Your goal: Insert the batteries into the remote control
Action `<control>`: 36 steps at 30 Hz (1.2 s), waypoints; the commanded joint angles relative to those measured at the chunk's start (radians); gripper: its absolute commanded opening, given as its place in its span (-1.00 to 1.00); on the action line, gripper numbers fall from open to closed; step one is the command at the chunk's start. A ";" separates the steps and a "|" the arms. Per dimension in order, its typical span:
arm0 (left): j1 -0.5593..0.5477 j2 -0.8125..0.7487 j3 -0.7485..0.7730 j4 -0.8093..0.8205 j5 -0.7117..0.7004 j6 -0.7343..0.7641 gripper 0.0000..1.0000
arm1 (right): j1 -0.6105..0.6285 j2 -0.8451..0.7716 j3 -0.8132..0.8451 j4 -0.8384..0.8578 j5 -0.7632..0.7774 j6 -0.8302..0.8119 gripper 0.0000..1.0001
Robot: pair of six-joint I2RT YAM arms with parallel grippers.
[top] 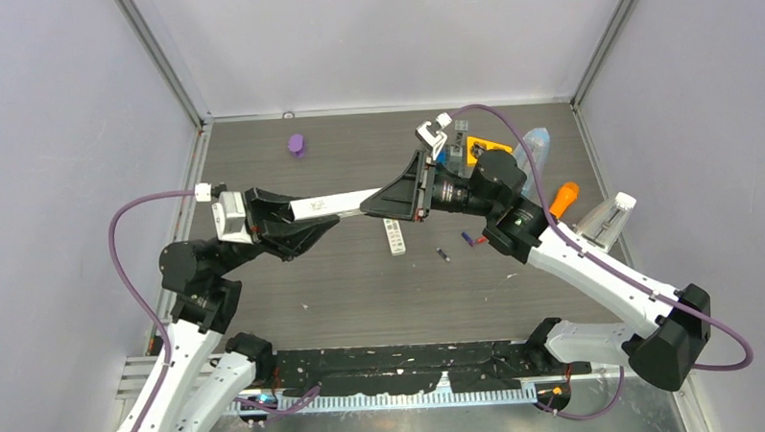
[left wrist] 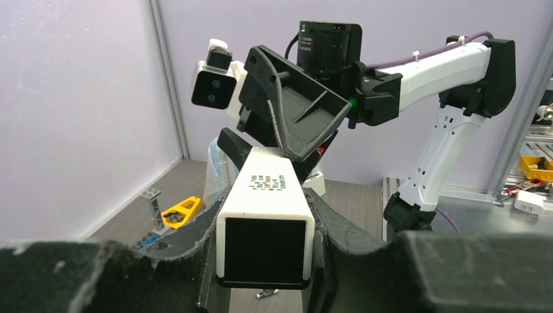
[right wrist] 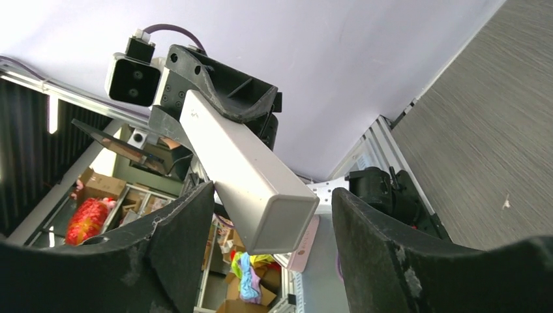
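Left end effector (top: 311, 217) pinches the long white box (top: 345, 202) — right end effector (top: 378, 199) spread around it, over grey tabletop (top: 362, 284).

Smooth white plastic box (left wrist: 267, 205); rough matt black fingers (right wrist: 176, 254); matt wood-grain table (top: 362, 294).

You have the left gripper (top: 312, 221) squeezing the long white box (top: 336, 204) up in the air, and the right gripper (top: 383, 202) spread wide around its far end.
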 commanded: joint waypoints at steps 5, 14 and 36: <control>-0.001 0.030 0.008 0.144 0.027 -0.062 -1.00 | -0.028 0.019 -0.043 0.233 -0.040 0.143 0.57; -0.001 0.041 0.003 0.164 0.023 -0.068 -1.00 | -0.030 0.064 -0.020 0.282 -0.065 0.172 0.52; 0.008 0.021 -0.015 0.125 -0.193 -0.055 -1.00 | -0.113 0.059 -0.149 0.480 -0.080 0.264 -0.31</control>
